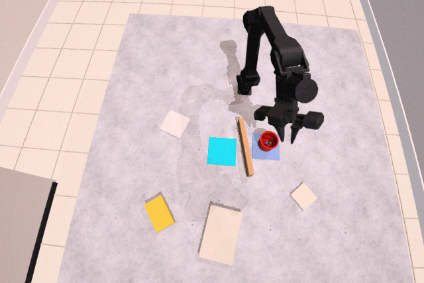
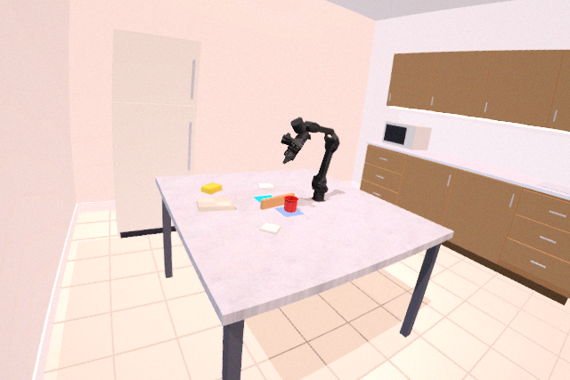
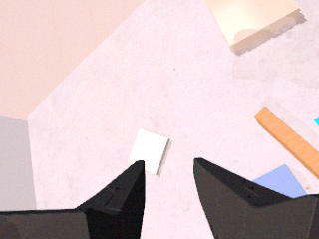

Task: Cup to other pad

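Note:
The red cup (image 1: 263,146) (image 2: 290,205) stands upright on the blue pad (image 1: 271,156) (image 2: 290,214) (image 3: 284,181), with small marbles inside, a blue and a green one clearly seen. The cyan pad (image 1: 221,151) (image 2: 263,198) (image 3: 317,120) has nothing on it and lies beside the orange bar. My gripper (image 1: 287,142) (image 2: 286,162) (image 3: 168,166) is partly open and empty, with a gap between its fingertips. It hangs well above the table, and in the top view it appears just right of the cup. The cup is out of the wrist view.
An orange bar (image 1: 246,148) (image 2: 276,201) (image 3: 289,140) lies between the pads. A pale tile (image 1: 303,196) (image 2: 270,228) (image 3: 150,149), another pale tile (image 1: 175,124) (image 2: 265,185), a yellow block (image 1: 159,213) (image 2: 211,188) and a large beige block (image 1: 220,234) (image 2: 215,206) (image 3: 254,20) lie around them.

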Controlling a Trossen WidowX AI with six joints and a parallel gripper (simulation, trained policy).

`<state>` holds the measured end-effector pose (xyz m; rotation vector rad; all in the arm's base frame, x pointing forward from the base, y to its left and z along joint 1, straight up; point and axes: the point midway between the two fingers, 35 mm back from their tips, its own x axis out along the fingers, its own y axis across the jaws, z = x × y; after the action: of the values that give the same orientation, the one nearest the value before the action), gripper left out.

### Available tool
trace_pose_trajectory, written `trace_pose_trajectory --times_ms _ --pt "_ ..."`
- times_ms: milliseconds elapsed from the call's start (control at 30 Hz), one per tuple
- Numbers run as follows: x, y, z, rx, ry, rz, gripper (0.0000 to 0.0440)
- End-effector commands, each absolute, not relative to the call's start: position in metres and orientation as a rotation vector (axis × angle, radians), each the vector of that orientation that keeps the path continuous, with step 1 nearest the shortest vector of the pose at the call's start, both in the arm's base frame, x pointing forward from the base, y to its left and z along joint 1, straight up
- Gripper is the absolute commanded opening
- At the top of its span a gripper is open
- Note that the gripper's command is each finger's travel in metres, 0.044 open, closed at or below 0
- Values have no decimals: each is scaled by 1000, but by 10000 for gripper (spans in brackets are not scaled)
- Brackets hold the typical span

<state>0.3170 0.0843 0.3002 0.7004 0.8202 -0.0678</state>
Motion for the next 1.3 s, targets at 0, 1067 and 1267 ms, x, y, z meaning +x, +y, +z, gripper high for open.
trace_pose_trajectory --times_ms 0,1067,1267 --pt "315 90 294 738 889 -107 128" --pt "292 84 235 757 1286 -505 137" --pt "286 79 221 729 1350 -576 138"
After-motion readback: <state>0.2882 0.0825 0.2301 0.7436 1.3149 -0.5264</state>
